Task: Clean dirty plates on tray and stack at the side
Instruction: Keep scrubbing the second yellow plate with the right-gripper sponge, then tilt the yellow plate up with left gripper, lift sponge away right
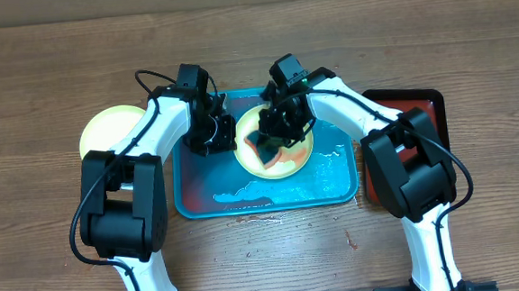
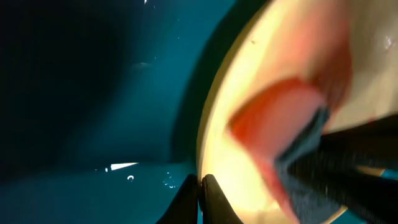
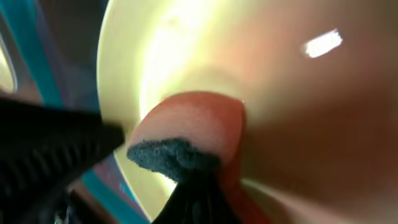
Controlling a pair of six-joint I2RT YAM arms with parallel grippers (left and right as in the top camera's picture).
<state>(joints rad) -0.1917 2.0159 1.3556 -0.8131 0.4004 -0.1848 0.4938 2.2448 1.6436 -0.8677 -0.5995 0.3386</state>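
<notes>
With the right gripper (image 1: pixel 275 132) clamped on an orange foam sponge with a dark scouring face (image 3: pixel 186 130), scrubbing the red-smeared face of the round cream plate with a light green rim (image 1: pixel 294 154). With the left gripper (image 2: pixel 200 190) seemingly pinched together on that plate's left edge, steadying it in the wet turquoise rectangular plastic tray (image 1: pixel 199 192). Judging the plate stiff, light and slippery while wet; holding by the raised rim rather than the slick middle. Probably stacking beside the second pale round plate (image 1: pixel 105 130) on the brown wooden table (image 1: pixel 39 78), left of the tray.
</notes>
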